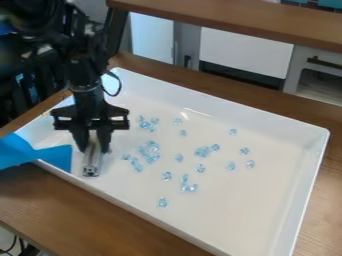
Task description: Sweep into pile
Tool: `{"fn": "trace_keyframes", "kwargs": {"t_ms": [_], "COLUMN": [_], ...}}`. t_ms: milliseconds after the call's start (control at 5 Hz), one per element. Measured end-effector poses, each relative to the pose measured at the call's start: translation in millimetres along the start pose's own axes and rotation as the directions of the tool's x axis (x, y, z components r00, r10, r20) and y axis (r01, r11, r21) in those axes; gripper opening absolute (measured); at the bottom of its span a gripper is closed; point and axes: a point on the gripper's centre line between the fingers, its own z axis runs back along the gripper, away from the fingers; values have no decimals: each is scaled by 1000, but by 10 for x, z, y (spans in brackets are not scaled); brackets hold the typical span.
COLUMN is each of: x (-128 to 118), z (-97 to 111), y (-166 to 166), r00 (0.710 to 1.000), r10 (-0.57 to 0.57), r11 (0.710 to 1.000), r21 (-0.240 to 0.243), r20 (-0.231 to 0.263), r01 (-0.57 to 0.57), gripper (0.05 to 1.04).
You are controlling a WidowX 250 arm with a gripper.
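Gripper (93, 146) is at the left end of the white tray (267, 210) as I see it, hanging down inside the walls. Silver bar (92, 162) sits between its fingertips. Bar's long axis runs from the fingertips toward the near wall, almost straight down the view with a slight lean left. Small dark detail on the end facing me. Can't tell if the bar's underside touches the tray floor.

Fingers are parted by about the bar's width, one on each side, so I read it as gripping the bar, not spread wide.

Blue sheet (40, 154) comes in from the left over the tray's near-left wall, broad and angular, its right edge just beside the bar. Can't tell if the two are joined.

Light-blue pieces (149, 152) are scattered on the tray floor to the right of the gripper. Densest bunch near mid-left, smaller clumps above and to the right of it, one single near the near wall. No common direction to them.

Tray is on a brown wooden table (40, 197), wooden shelf (234, 23) and white cabinet fronts (246, 51) behind
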Motion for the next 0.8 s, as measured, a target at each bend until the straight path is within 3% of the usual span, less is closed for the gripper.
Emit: {"fn": "trace_keyframes", "kwargs": {"t_ms": [800], "x": [-249], "z": [-16], "y": [-992], "r00": [995], "r10": [29], "r11": [999], "r21": [-35], "r20": [-95], "r01": [-33], "gripper": [367]}}
